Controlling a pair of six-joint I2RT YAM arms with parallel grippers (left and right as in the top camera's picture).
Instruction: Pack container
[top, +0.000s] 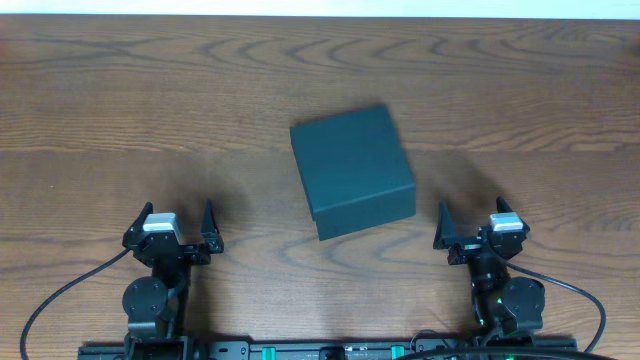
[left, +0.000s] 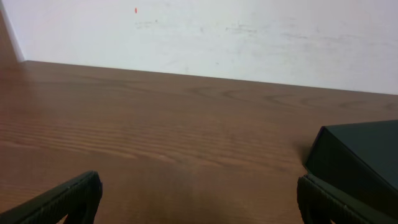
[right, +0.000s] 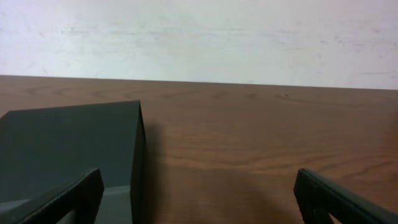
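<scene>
Closed container (top: 352, 170) a little right of mid-surface, nearer the near edge than the far one, turned askew to both. Lid down, as far as visible; hinge side not discernible. No contents to pack in view.

Left end effector (top: 175, 215) and right end effector (top: 472, 213) parked by the near edge, both spread wide and empty. Left one well apart from the container, right one just beside its near right corner, no contact.

Probable hazards:
- Sliding or spinning of a light cardboard box on smooth wood, if pushed from one side without bracing from the other.
- Whole box lifted or tipped instead of the flap alone, if pried at the wrong edge.
- Walls or lid dented by too firm a pinch.
- Approach misjudged because of the skewed pose, with a finger landing on a corner rather than a flat face.

Surface (top: 120, 100): brown wood-grain board with bold wavy figure, slight sheen, soft shadows beside box and arms. Beyond the far edge, a plain white wall (left: 249, 37), faintly scuffed, one tiny red mark (left: 135, 10) high up.
</scene>
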